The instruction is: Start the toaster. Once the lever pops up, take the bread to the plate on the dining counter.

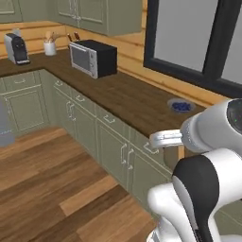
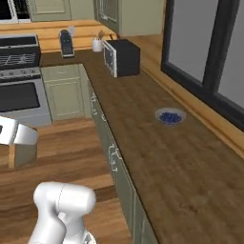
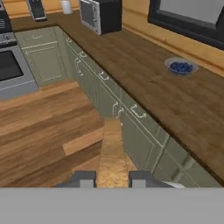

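Note:
My gripper [image 3: 112, 178] is shut on the bread [image 3: 112, 151]. The slice shows edge-on as a tan strip running up from between the two dark fingertips. In the right base view the bread [image 2: 23, 155] hangs below the hand [image 2: 14, 132] over the wooden floor, left of the long worktop. In the left base view a sliver of the bread [image 1: 181, 152] shows under the hand, in front of the cabinet fronts. The toaster, its lever, the plate and the dining counter are out of view.
The long dark wood worktop [image 2: 157, 157] runs along the wall above green cabinets [image 1: 113, 146]. On it stand a boxy black-and-silver toaster oven [image 1: 93, 57], a small grey dish with blue contents [image 1: 180, 106] and a coffee machine [image 1: 16, 48]. A stove [image 2: 19, 76] stands at the far left.

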